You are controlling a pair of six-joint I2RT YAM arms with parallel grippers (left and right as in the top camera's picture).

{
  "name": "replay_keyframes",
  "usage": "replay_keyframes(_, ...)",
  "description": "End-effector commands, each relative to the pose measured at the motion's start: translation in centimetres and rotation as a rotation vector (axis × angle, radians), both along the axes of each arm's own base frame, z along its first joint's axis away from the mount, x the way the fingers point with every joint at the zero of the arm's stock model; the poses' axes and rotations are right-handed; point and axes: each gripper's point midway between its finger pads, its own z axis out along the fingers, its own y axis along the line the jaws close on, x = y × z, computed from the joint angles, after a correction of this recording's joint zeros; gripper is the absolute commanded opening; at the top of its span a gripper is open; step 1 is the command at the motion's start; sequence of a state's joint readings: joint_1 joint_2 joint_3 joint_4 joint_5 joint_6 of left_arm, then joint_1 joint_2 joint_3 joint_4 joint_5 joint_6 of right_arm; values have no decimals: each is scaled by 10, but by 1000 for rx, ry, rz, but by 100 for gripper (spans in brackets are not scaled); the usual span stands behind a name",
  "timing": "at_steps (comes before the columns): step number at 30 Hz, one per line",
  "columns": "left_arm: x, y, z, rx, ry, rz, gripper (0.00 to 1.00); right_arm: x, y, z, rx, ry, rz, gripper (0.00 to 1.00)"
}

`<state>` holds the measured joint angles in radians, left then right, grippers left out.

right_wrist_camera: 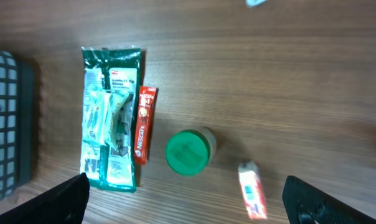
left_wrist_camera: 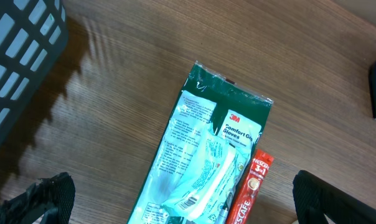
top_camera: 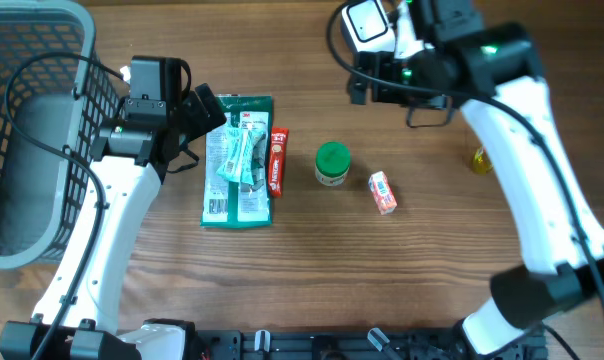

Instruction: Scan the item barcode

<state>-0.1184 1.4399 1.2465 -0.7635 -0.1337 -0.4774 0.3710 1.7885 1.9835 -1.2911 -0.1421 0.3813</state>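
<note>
Wood table (top_camera: 432,280): L gripper (left_wrist_camera: 191,205) over 3M glove pack (left_wrist_camera: 206,155), R gripper (right_wrist_camera: 188,202) higher up. Both jaws wide apart, empty. Risk: flat slick pack slips, or drags Nescafe sachet (left_wrist_camera: 250,186) just beside it.

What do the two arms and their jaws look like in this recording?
Both the left arm and the right arm have smooth, rounded white links with black joints and black wrist units. Thin black cables loop loosely alongside them. A small green light glows on the right arm, near a white boxy module. The jaws are black and look roughly padded.
</note>
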Motion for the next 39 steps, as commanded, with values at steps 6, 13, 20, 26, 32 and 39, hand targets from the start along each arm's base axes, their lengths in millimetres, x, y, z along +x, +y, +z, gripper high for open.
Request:
replay_keyframes(6, 2, 2, 6, 4, -16, 6, 100, -10, 56, -81, 37, 278, -87, 99)
replay_keyframes(13, 2, 2, 6, 4, -16, 6, 100, -34, 83, -146, -12, 492, -298, 100)
replay_keyframes(20, 2, 2, 6, 4, -16, 6, 100, -44, 60, -177, -84, 558, -639, 100)
replay_keyframes(26, 2, 2, 6, 4, -16, 6, 100, -47, 55, -203, -88, 562, -716, 99)
replay_keyframes(32, 2, 2, 6, 4, -16, 6, 100, -44, 49, -206, -114, 533, -710, 79)
replay_keyframes(39, 2, 2, 6, 4, -16, 6, 100, -42, 48, -206, -150, 499, -560, 69)
